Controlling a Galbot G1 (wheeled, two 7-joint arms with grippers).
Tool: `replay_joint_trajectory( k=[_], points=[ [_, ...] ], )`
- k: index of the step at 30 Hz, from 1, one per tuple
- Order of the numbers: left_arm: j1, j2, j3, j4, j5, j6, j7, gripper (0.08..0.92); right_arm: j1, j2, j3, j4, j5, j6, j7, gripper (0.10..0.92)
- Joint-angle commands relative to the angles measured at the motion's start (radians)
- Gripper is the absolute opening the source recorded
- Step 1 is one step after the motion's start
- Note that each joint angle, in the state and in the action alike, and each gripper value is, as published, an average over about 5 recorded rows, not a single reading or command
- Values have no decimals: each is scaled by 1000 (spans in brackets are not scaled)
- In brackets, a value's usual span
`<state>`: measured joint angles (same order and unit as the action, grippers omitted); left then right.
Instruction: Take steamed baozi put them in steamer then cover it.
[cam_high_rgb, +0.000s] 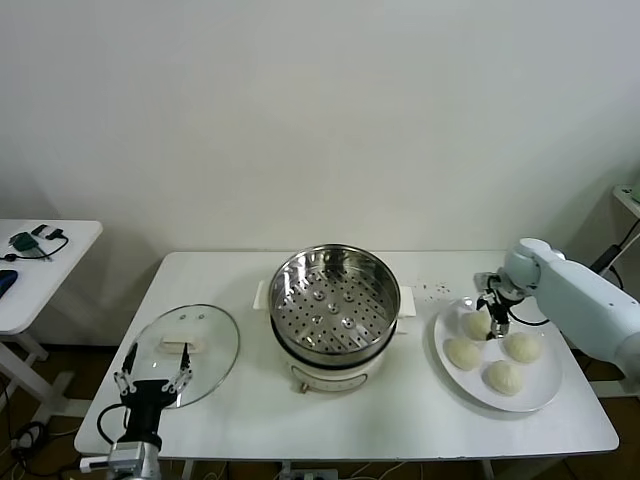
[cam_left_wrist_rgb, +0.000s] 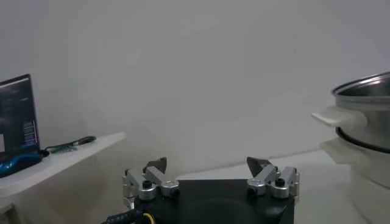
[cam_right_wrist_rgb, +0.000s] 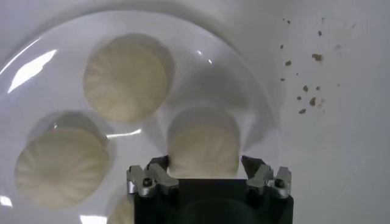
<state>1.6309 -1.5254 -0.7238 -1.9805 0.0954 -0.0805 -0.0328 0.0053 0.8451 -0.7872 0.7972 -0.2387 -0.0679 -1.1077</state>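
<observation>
Baozi (cam_right_wrist_rgb: 204, 143) sits between my right gripper (cam_right_wrist_rgb: 205, 165) fingers on the plate (cam_high_rgb: 545, 392); my left gripper (cam_high_rgb: 152, 377) hangs released beside the lid (cam_high_rgb: 210, 340).

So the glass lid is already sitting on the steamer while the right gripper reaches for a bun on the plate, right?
Not quite: the glass lid lies on the table beside the steamer, which stands uncovered, as the head view shows. The right gripper is indeed at a bun on the plate.

Right hand (cam_right_wrist_rgb: 206, 167) straddles one bun (cam_right_wrist_rgb: 203, 143) on the white plate (cam_right_wrist_rgb: 244, 73), a finger (cam_right_wrist_rgb: 157, 170) at each side of it. Three more buns (cam_right_wrist_rgb: 125, 79) alongside, crumbs (cam_right_wrist_rgb: 304, 91) on the surface (cam_right_wrist_rgb: 341, 152) past the rim.
</observation>
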Motion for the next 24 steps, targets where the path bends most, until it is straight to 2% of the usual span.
replay_joint_trajectory(
  k=[1, 8, 14, 18, 24],
  points=[
    [2, -1, 0, -1, 1, 1, -1, 823, 6, 13, -9, -15, -5, 2, -3, 698],
    [11, 1, 0, -3, -3, -2, -2, 823, 71, -33, -68, 69, 26, 64, -9, 696],
    [24, 9, -1, -5, -12, -4, -2, 823, 372, -82, -323, 247, 82, 209, -39, 702],
    [31, 10, -1, -9, -20, -3, -2, 823, 597, -42, -490, 333, 133, 295, -56, 704],
    [44, 11, 4, -16, -24, -2, -1, 823, 806, 81, -582, 383, 134, 446, -70, 704]
  ],
)
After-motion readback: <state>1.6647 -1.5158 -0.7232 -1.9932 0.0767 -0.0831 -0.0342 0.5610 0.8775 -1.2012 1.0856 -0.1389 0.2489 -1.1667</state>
